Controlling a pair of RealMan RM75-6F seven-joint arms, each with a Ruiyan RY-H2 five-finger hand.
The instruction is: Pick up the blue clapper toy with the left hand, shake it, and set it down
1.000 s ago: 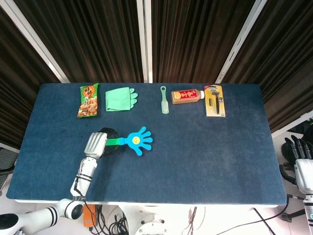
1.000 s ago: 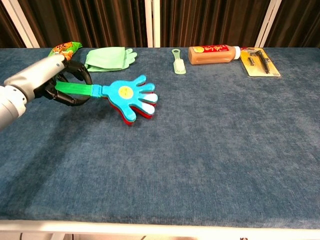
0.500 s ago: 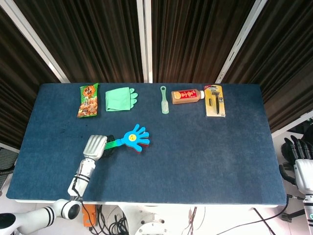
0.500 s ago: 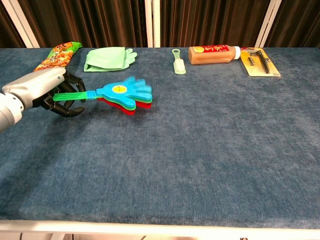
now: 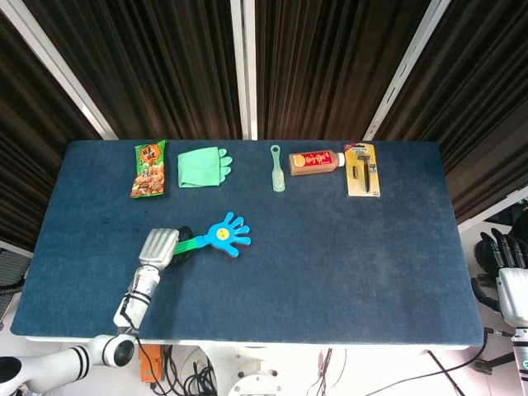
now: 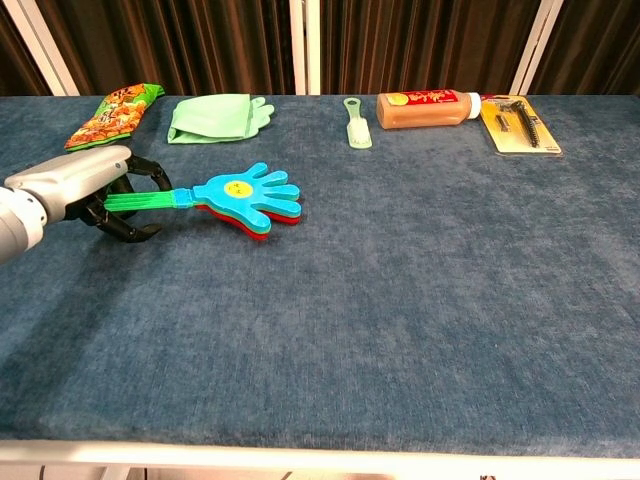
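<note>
Your left hand (image 6: pixel 95 185) is gripping the green handle of the blue clapper toy (image 6: pixel 245 196), fingers curled round it, low over the table's (image 5: pixel 346 264) left side. Nothing's crowding it: snack packet (image 5: pixel 149 167), green glove (image 5: pixel 202 167), brush (image 5: pixel 278 167), sauce bottle (image 5: pixel 315 162) and razor pack (image 5: pixel 361 169) are sitting along the far edge. Right hand (image 5: pixel 500 252) is hanging off-table, can't tell its grip.

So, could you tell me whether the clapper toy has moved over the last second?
Yes: the clapper toy dropped lower and a little to the left.

Bare table (image 5: pixel 330 264) right of clapper toy (image 5: pixel 223 236)
</note>
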